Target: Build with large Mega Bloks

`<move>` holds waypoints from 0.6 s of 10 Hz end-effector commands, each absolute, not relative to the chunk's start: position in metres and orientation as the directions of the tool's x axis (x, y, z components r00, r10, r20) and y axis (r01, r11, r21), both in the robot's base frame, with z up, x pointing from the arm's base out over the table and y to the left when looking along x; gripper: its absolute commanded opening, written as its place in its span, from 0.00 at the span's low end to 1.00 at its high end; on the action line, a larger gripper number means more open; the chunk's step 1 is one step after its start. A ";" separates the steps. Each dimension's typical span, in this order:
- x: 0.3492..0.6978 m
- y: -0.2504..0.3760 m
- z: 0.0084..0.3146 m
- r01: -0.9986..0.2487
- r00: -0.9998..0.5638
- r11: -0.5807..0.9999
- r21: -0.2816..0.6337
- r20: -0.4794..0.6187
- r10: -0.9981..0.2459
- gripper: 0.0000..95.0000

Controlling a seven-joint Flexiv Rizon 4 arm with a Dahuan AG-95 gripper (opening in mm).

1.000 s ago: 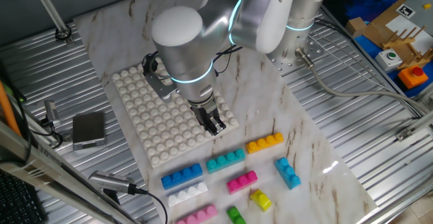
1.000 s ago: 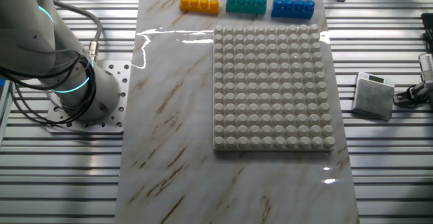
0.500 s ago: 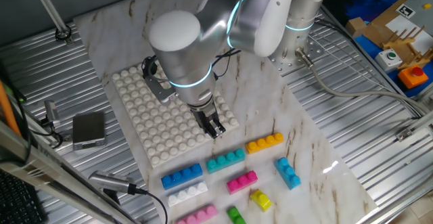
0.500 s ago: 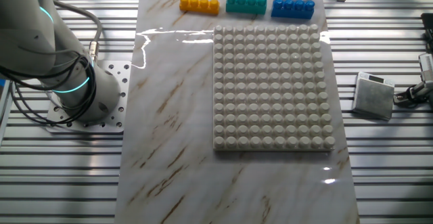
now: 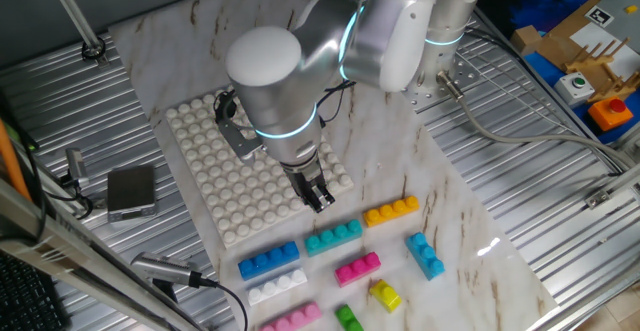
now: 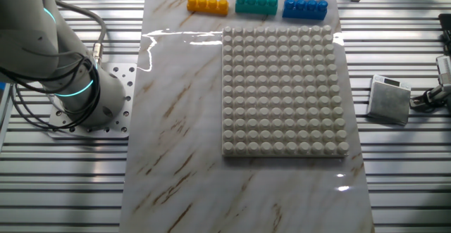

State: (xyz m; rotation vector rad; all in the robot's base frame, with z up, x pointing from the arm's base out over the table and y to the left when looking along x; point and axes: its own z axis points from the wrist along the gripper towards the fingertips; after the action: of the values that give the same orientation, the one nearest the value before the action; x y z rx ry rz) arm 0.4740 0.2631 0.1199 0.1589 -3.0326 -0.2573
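Note:
The large Mega Bloks lie loose on the marble board in front of the white studded baseplate [image 5: 235, 166]: a blue bar [image 5: 269, 260], a teal bar [image 5: 333, 238], an orange bar [image 5: 391, 211], a magenta bar [image 5: 357, 268], a white bar [image 5: 277, 287], a pink bar [image 5: 292, 318], a light-blue piece [image 5: 426, 255], a yellow piece [image 5: 385, 295] and a green piece [image 5: 347, 318]. My gripper [image 5: 320, 199] hangs over the baseplate's near corner, just behind the teal bar [image 6: 256, 4], open with nothing between its fingers. The baseplate [image 6: 285, 92] carries no bricks.
The arm's base [image 6: 84, 99] is bolted on the slatted metal table beside the marble board. A small grey box [image 5: 131, 190] with a cable sits near the baseplate. Cardboard and coloured parts [image 5: 580, 56] lie at the far right.
The gripper has shifted slightly down toward the row of bricks, and the arm's elbow moved a little right. No brick has moved.

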 end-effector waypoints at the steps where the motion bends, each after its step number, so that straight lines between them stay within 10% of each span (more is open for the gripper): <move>1: 0.480 0.270 0.117 -0.080 -0.992 0.982 0.172 0.084 -0.095 0.20; 6: 0.490 0.289 0.109 -0.014 -0.996 0.986 0.169 0.086 -0.029 0.20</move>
State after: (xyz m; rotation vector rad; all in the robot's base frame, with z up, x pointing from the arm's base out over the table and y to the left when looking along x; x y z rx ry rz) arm 0.4906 0.2893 0.1088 0.0453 -3.0384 -0.2554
